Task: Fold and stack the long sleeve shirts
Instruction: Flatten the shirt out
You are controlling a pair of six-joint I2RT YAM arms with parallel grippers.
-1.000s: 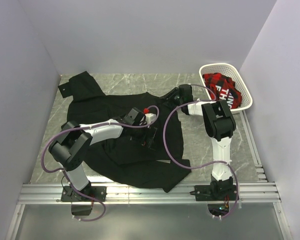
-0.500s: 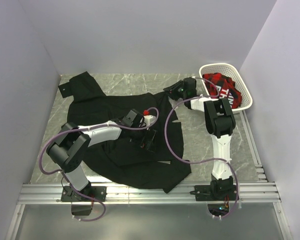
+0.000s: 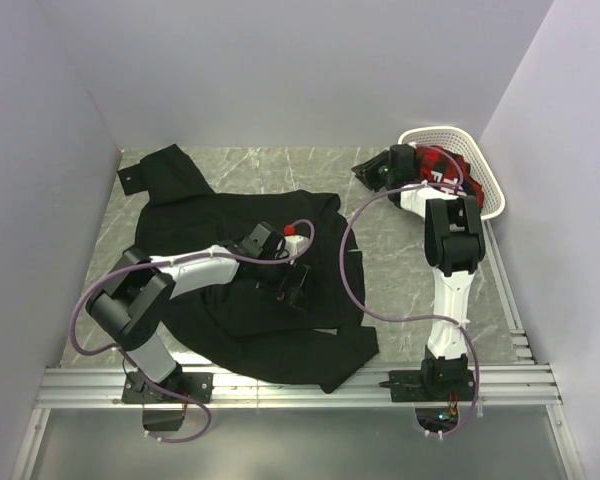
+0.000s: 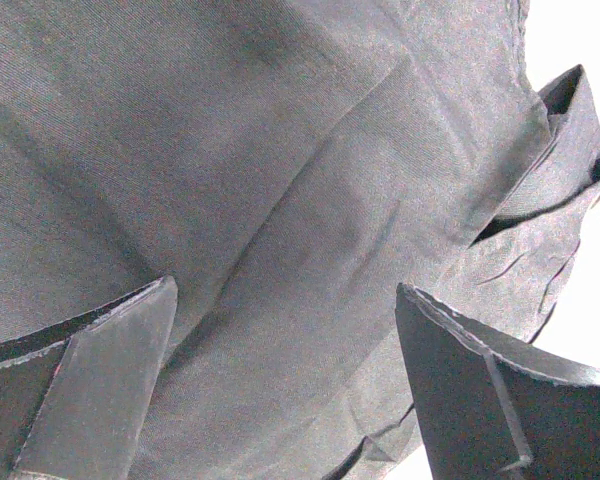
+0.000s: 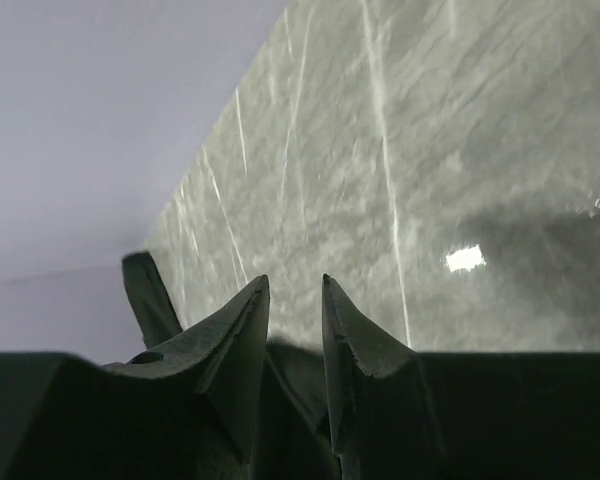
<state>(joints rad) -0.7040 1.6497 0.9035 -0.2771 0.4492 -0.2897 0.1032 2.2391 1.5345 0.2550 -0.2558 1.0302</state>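
Shirt (image 3: 260, 335): plain black, no print. Left-wrist view renders it charcoal grey w/ fine weave, paler where lit.
Table (image 3: 410, 270): grey-green marble patt., thin white veins; bright glare spot in right-wrist view.
Basket (image 3: 492, 200): white, lattice wall.
Garment in basket (image 3: 442, 163): red/black plaid, white lettering.
Left arm (image 3: 195, 265) & right arm (image 3: 450, 290): white links, black joints. Cables (image 3: 343, 265) pale purple. Small red cap (image 3: 293, 229) on white part nr left wrist.
Left gripper (image 4: 285, 287): matte black, edges paler grey. Right gripper (image 5: 295, 280): black too.
Walls (image 3: 280, 70): pale lavender-grey.
Rail (image 3: 300, 380), near edge: silver.
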